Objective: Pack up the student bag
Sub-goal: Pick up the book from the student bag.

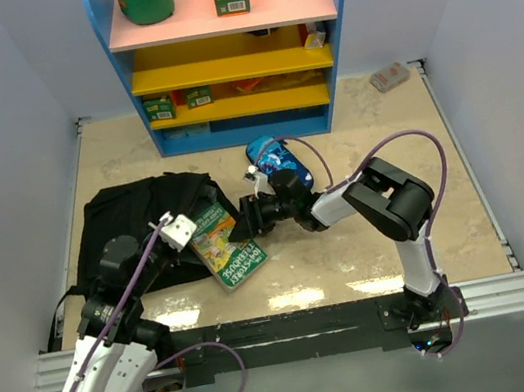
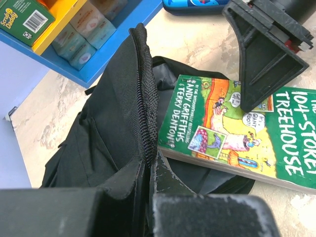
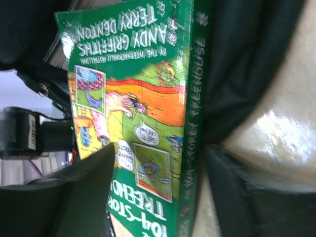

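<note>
The student bag is a black backpack lying at the table's left. My left gripper is shut on its zipper edge and holds the opening up; in the left wrist view the gripper pinches the fabric. A green book, "The 104-Storey Treehouse", lies with its bottom end inside the bag's mouth. My right gripper is open. One of its fingers rests on the cover, and the other is past the spine. In the right wrist view the gripper straddles the book.
A blue patterned pencil case lies behind my right wrist. A blue shelf unit with boxes and a jar stands at the back. A small packet lies in the back right corner.
</note>
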